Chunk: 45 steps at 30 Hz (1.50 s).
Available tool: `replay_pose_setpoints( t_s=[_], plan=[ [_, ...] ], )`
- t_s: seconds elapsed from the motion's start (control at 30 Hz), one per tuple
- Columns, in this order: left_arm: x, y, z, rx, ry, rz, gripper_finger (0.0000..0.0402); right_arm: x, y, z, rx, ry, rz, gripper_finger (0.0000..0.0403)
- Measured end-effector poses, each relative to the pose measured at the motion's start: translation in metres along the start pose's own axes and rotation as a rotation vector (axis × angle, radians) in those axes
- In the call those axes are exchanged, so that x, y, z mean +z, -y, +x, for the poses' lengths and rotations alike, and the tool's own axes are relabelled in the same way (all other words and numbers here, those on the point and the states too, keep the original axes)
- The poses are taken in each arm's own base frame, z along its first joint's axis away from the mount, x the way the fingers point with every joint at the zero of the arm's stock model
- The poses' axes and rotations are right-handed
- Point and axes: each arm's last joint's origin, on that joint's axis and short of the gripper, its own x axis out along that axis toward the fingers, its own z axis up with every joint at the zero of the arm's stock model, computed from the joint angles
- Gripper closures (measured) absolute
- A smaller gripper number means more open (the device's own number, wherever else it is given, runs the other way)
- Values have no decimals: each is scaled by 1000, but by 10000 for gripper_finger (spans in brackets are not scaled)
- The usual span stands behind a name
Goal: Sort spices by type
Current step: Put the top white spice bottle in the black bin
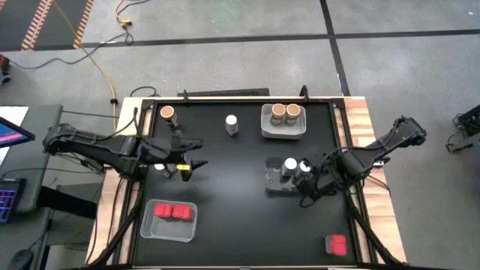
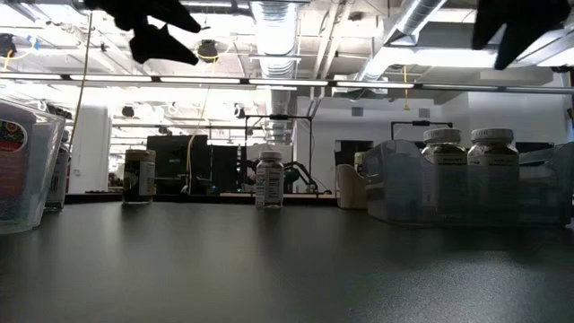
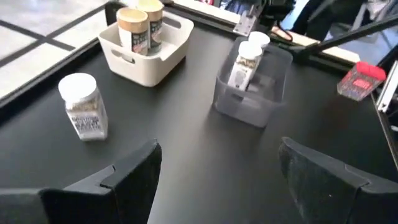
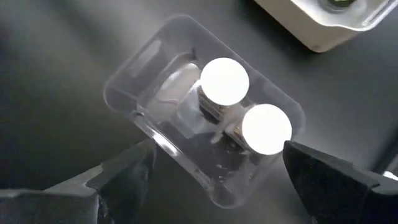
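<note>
Two dark robot arms work over a black table strewn with spice containers. The right gripper hangs above a clear tray right of centre, its fingers spread wide and empty; two white-lidded jars stand side by side in the half of that tray nearer the arm, seen from straight above in the right wrist view. The left gripper sits over the table's left side, its fingers apart and holding nothing, pointed across the table toward the trays.

A white tray at the far edge holds two cork-topped jars, touching each other. A third cork-topped jar stands alone at the far left corner, near the left arm. A single white-lidded jar stands upright on the bare table between that corner jar and the white tray; the left wrist view shows it apart from both trays.

At the near left, a second clear tray contains two red boxes side by side. One more red box lies on the table at the near right corner, well apart from everything else.

In the low view, the lone white-lidded jar stands mid-table, the two tray jars at right.
</note>
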Motion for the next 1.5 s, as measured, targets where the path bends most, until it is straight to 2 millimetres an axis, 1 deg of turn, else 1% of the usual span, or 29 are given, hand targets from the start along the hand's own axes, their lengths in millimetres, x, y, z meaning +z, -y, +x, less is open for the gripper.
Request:
replay_pose_setpoints(
  t_s=[0.13,0.2,0.3,0.4,0.5,0.63,0.73,0.83,0.93,1.1,1.2,1.33,1.5],
  plan=[
    [19,-13,7,-15,30,23,93,-9,5,-4,-45,-6,-21,24],
    [29,-19,13,-28,20,51,93,-12,7,-6,-67,-10,-52,24],
    [45,-28,29,-14,-8,88,93,-15,12,-9,-94,-7,-98,24],
    [61,-38,51,10,-71,132,93,-13,21,-15,-69,26,-153,24],
    [76,-50,75,43,-152,157,93,-14,35,-17,-22,64,-189,24],
    [91,-63,103,78,-229,224,93,-19,63,-9,50,90,-178,24],
    [101,-71,119,48,-278,285,93,-25,81,0,128,116,-164,24],
    [112,-80,132,22,-336,360,93,-29,97,6,203,151,-110,24],
    [120,-90,144,2,-424,459,93,-31,108,10,255,191,-48,24],
    [127,-108,169,-51,-544,636,93,-28,118,13,261,238,21,24],
    [124,-120,183,-93,-611,742,93,-25,119,13,250,254,41,24],
    [109,-133,202,-187,-727,891,93,-22,121,15,227,260,68,24],
    [91,-139,219,-252,-833,1064,93,-19,123,16,201,266,102,24]
  ],
)
